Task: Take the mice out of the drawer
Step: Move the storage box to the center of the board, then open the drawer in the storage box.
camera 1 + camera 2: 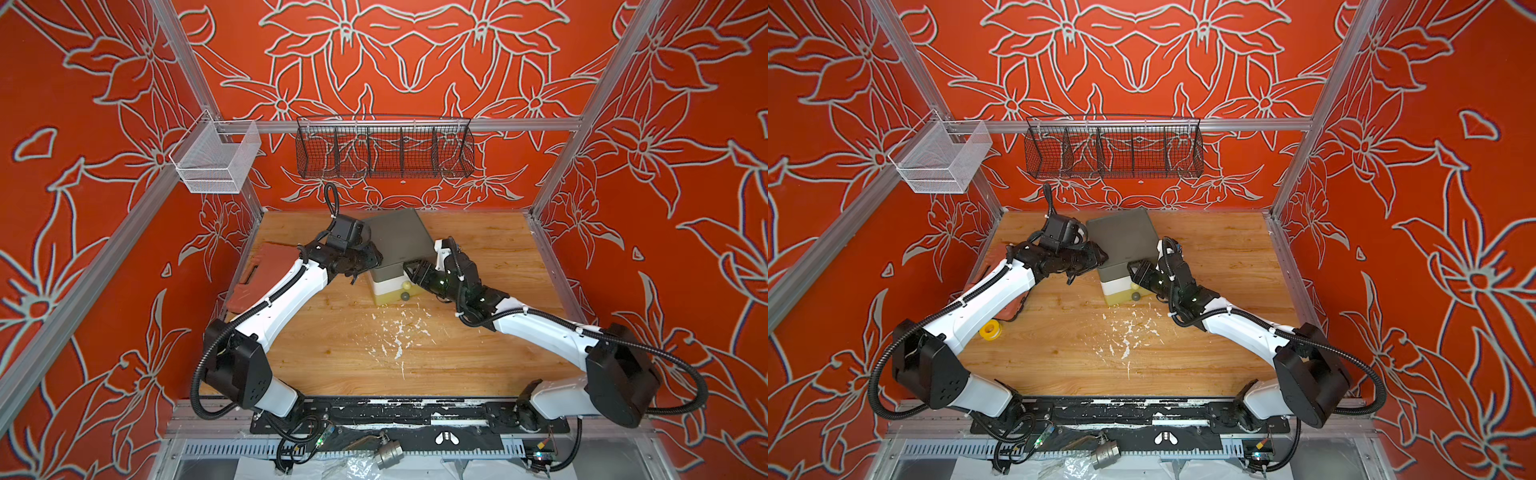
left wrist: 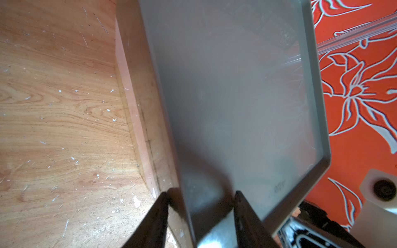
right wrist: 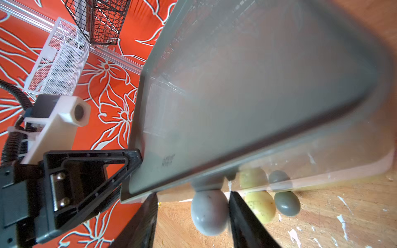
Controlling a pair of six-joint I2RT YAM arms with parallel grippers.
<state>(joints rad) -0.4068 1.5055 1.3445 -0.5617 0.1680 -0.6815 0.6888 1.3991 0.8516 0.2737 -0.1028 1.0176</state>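
A small drawer unit [image 1: 397, 239] with a flat grey top stands at the middle back of the wooden table, seen in both top views [image 1: 1121, 239]. Its front shows a grey, a white and a yellow-green drawer. The mice are hidden. My left gripper [image 2: 199, 192] is at the unit's left front corner [image 1: 371, 258], its jaws open astride the rim of the top. My right gripper [image 3: 193, 195] is at the front [image 1: 409, 272], open around the grey knob [image 3: 209, 211]. One finger touches the knob and the other stands apart from it.
A yellow knob [image 3: 260, 207] and a grey-green knob [image 3: 286, 203] sit beside the grey one. A red case [image 1: 259, 270] lies under the left arm, with a yellow tape roll [image 1: 990, 330] near it. A white mesh basket [image 1: 216, 160] and a black wire basket [image 1: 384, 147] hang above.
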